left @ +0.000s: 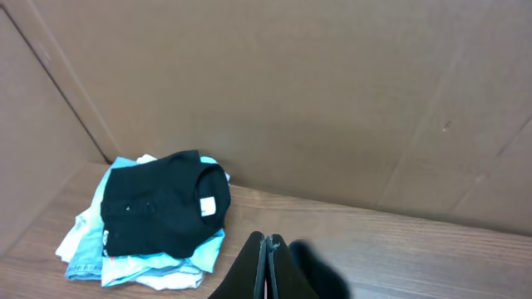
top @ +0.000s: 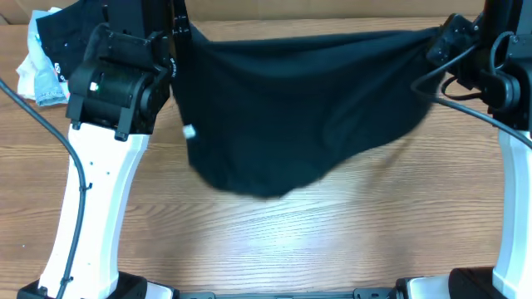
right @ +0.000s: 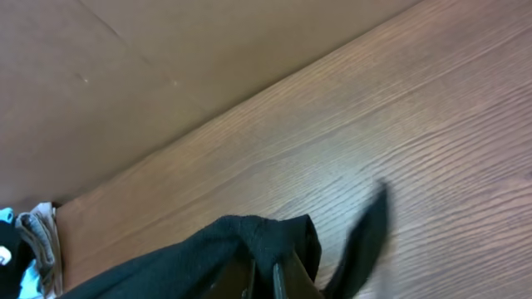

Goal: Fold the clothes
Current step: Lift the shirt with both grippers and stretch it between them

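The clothes [top: 299,100], a large black T-shirt, hang stretched between both arms over the far half of the table. The lower edge sags toward the middle, and a small pale label [top: 189,131] shows at its left side. My left gripper [top: 178,37] holds the left top corner. In the left wrist view its fingers [left: 264,267] are pressed together. My right gripper [top: 442,40] is shut on the right top corner, where black cloth [right: 249,241] bunches between and over its jaws [right: 264,281].
A pile of other garments [top: 46,58] lies at the far left corner, with a folded black piece [left: 162,208] on top of light-blue ones [left: 133,267]. A cardboard wall [left: 316,100] runs along the back of the wooden table [top: 332,232].
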Available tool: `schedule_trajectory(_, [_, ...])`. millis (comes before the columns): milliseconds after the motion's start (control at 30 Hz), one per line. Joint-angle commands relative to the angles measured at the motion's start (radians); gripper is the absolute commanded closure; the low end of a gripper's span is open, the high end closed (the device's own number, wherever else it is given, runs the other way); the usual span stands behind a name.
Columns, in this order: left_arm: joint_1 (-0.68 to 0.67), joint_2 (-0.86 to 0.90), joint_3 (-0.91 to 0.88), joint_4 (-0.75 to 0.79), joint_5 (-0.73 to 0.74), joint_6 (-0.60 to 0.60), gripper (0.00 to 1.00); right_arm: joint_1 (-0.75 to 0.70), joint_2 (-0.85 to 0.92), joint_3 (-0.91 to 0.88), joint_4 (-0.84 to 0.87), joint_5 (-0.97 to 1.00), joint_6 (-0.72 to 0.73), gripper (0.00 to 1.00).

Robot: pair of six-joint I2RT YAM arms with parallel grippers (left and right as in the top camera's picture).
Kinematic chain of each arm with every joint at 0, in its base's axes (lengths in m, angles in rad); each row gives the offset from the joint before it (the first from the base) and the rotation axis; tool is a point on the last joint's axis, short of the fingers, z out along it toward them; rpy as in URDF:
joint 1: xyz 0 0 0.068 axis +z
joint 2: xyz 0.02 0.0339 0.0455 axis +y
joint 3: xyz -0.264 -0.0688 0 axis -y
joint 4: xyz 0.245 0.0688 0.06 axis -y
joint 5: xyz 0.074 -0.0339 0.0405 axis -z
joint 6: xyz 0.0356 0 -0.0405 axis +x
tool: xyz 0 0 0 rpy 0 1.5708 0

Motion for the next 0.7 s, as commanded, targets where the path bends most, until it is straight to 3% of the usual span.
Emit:
schedule_trajectory(0, [-0.003, -0.064, 0.094, -0.039, -0.029, 0.022, 0.96, 0.001, -0.031, 0.054, -0.011, 0.025, 0.007, 0.96])
schedule_trajectory(367, [-0.060, -0.108, 0.239, -0.376, 0.070, -0.066, 0.96, 0.001, -0.088, 0.113, -0.126, -0.047, 0.007, 0.96])
schedule_trajectory(667, [0.037, 0.098, 0.238, -0.251, 0.124, -0.031, 0.96, 0.001, -0.005, 0.113, -0.001, -0.010, 0.003, 0.96])
